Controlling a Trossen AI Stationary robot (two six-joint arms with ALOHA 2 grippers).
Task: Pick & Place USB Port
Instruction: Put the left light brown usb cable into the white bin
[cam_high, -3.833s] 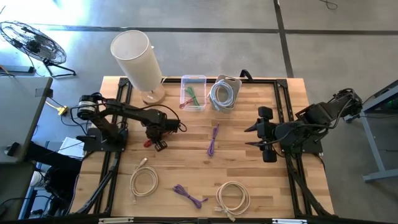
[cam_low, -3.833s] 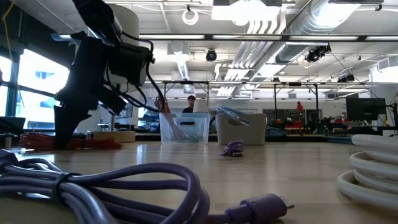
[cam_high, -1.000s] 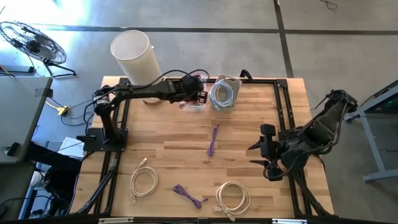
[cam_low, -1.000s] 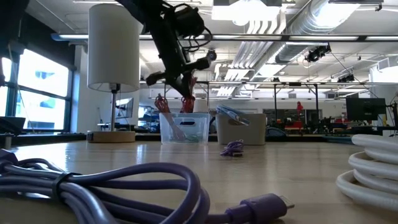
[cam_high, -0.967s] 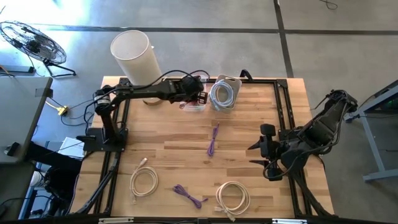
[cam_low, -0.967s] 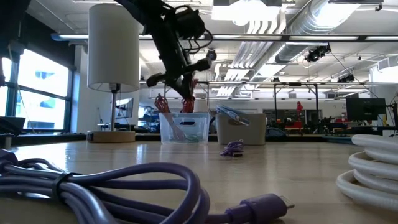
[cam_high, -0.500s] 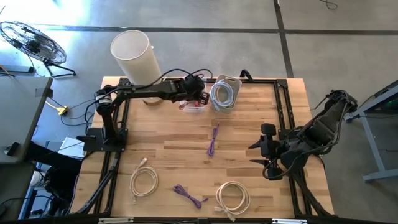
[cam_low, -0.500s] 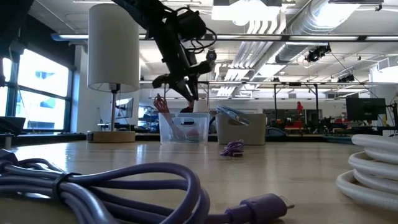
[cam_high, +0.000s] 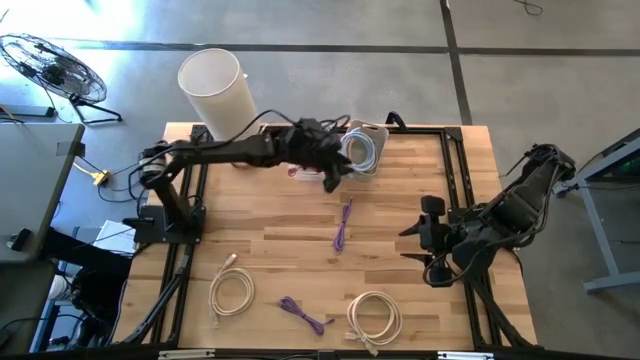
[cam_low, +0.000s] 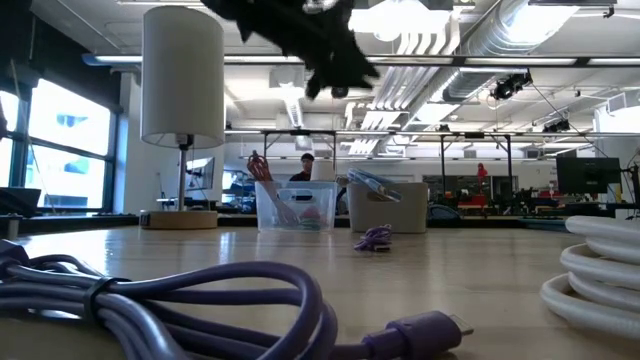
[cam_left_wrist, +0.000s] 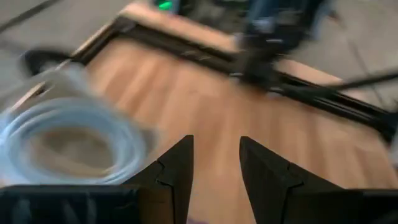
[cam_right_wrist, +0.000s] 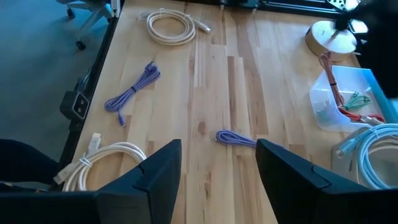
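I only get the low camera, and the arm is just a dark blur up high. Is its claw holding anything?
Observer: No. The left wrist view shows the left claw open, with nothing between its fingers.
Operator: Where is it over the table?
Observer: From above, it hangs close to where the clear bin and the grey bin stand side by side.
Operator: And the other arm?
Observer: The right claw waits open over the table's right side, holding nothing.
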